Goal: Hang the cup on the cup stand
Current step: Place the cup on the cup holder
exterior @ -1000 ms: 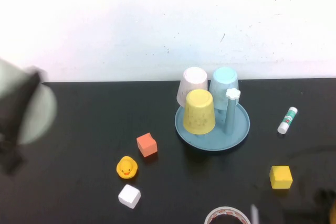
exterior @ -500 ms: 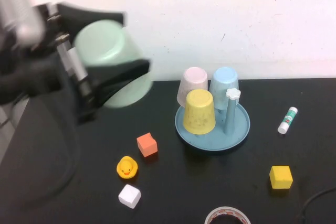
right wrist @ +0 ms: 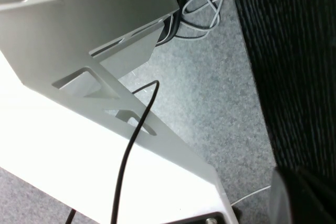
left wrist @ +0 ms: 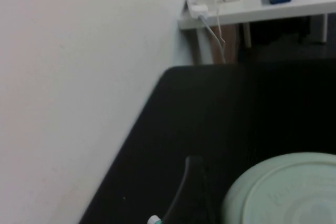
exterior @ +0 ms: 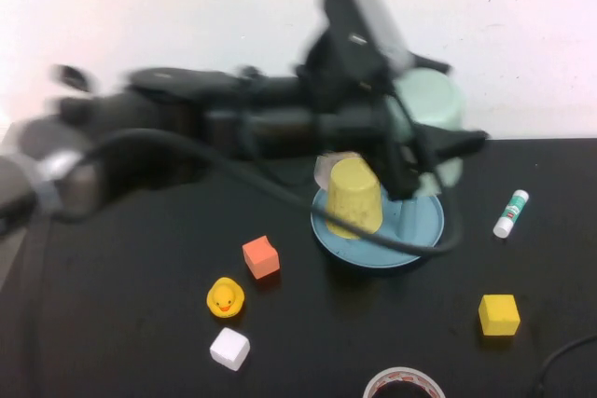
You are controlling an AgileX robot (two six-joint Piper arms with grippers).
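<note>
At the far left of the black worktop (exterior: 121,323) we see our left arm reaching in from the edge and stretching across toward the right. Below it sit a small yellow rubber duck (exterior: 225,297), a white cube (exterior: 229,349) just in front of the duck, and an orange cube (exterior: 261,257) a little farther right.

Near the middle stands the round light blue plastic cup stand (exterior: 410,235), with an upturned yellow plastic cup (exterior: 353,196) on its left side and a pale pink cup (exterior: 324,168) partly hidden behind that. At the front edge lies a roll of clear tape (exterior: 403,384).

Above the back right of the stand our left hand (exterior: 438,151) grasps the pale mint-green plastic cup (exterior: 431,104), its fingers spread wide around the cup's sides; the cup is held in the air, apart from the stand. In the left wrist view the cup's round base (left wrist: 283,190) fills the corner.

Farther right lie a yellow cube (exterior: 499,314) and a white glue stick with a green label (exterior: 510,213).

Our right hand is off the worktop, clenched on nothing.
</note>
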